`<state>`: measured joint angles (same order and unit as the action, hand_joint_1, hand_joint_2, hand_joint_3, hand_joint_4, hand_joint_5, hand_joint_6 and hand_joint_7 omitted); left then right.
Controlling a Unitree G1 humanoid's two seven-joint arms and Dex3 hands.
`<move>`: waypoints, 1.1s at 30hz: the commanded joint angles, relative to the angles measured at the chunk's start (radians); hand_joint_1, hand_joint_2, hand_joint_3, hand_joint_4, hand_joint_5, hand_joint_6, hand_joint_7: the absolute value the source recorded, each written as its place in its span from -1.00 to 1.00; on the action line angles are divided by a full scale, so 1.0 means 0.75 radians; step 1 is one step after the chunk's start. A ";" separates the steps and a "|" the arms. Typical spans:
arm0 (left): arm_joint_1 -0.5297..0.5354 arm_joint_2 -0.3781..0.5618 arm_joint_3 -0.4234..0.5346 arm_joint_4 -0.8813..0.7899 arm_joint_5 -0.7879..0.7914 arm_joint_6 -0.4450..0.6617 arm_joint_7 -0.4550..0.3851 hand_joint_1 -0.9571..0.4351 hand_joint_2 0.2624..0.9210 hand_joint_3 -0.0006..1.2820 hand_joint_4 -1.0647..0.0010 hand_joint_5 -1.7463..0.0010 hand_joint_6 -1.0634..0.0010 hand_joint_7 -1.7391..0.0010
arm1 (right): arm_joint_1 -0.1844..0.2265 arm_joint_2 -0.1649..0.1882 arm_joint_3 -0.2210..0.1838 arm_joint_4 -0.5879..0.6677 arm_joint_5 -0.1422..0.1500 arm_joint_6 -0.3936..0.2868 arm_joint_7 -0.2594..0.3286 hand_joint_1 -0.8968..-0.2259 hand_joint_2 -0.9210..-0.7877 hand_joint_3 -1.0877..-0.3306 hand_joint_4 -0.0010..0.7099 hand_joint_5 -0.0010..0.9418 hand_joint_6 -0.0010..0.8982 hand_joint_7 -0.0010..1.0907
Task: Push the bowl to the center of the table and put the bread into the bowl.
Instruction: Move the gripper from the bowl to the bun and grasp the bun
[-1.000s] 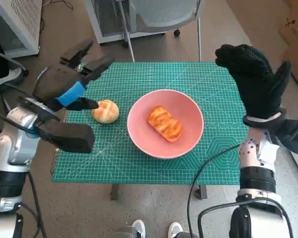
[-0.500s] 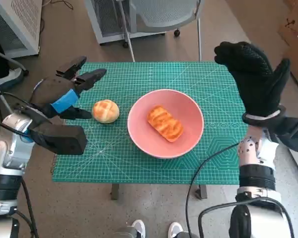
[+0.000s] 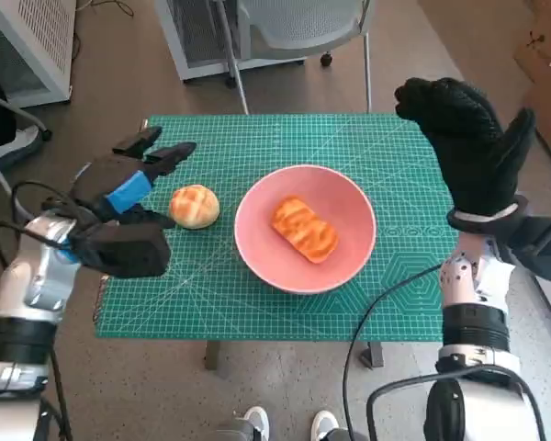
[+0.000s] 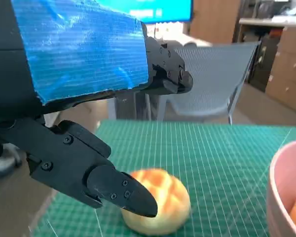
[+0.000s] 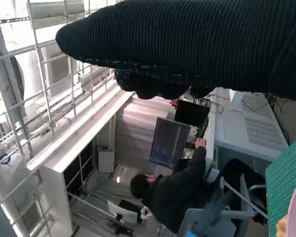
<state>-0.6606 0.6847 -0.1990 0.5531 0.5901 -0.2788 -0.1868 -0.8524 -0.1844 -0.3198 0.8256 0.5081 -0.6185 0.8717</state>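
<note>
A pink bowl [image 3: 257, 243] sits near the middle of the green mat, with a glazed oblong bread [image 3: 305, 228] lying inside it. A round scored bun [image 3: 195, 206] rests on the mat just left of the bowl. My left hand [image 3: 119, 188] hovers at the bun's left with its fingers spread, holding nothing. The left wrist view shows those fingers [image 4: 116, 187] just in front of the bun [image 4: 160, 202], with the bowl's rim [image 4: 286, 170] at the side. My right hand [image 3: 464, 147] is raised over the table's right edge, fingers upright, empty.
The green cutting mat [image 3: 285, 312] covers the small table. A grey chair [image 3: 298, 23] stands behind the table. Someone's shoes [image 3: 285, 424] show at the near edge. A person [image 5: 180, 190] sits at a desk in the right wrist view.
My left hand has dropped lower and drawn in toward the bun's left side. The bowl, both breads and the right hand have stayed where they were.
</note>
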 commanded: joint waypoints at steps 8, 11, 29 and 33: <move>-0.189 -0.117 -0.137 0.386 0.089 0.009 0.121 -0.39 0.53 -0.99 0.79 1.00 0.48 1.00 | 0.006 -0.013 -0.008 -0.007 0.002 0.026 0.020 -0.27 -1.00 -0.15 -0.13 -1.00 -0.07 -0.99; -0.227 -0.152 -0.170 0.473 0.104 0.014 0.148 -0.38 0.54 -0.99 0.78 0.99 0.49 1.00 | 0.006 -0.016 -0.009 -0.010 0.002 0.030 0.021 -0.27 -1.00 -0.14 -0.13 -1.00 -0.07 -0.99; -0.389 -0.285 -0.296 0.835 0.120 0.090 0.183 -0.28 0.58 -0.99 0.81 1.00 0.49 0.99 | 0.024 -0.027 -0.014 -0.043 -0.001 0.043 0.018 -0.28 -1.00 -0.14 -0.12 -0.99 -0.06 -0.99; -0.406 -0.301 -0.318 0.882 0.120 0.115 0.183 -0.27 0.59 -0.99 0.80 1.00 0.47 0.99 | 0.029 -0.027 -0.014 -0.050 -0.005 0.041 0.011 -0.28 -1.00 -0.14 -0.12 -0.99 -0.06 -0.99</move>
<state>-0.9417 0.4651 -0.4264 1.1854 0.6712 -0.2065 -0.0551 -0.8521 -0.1950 -0.3277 0.7905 0.5079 -0.5977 0.8814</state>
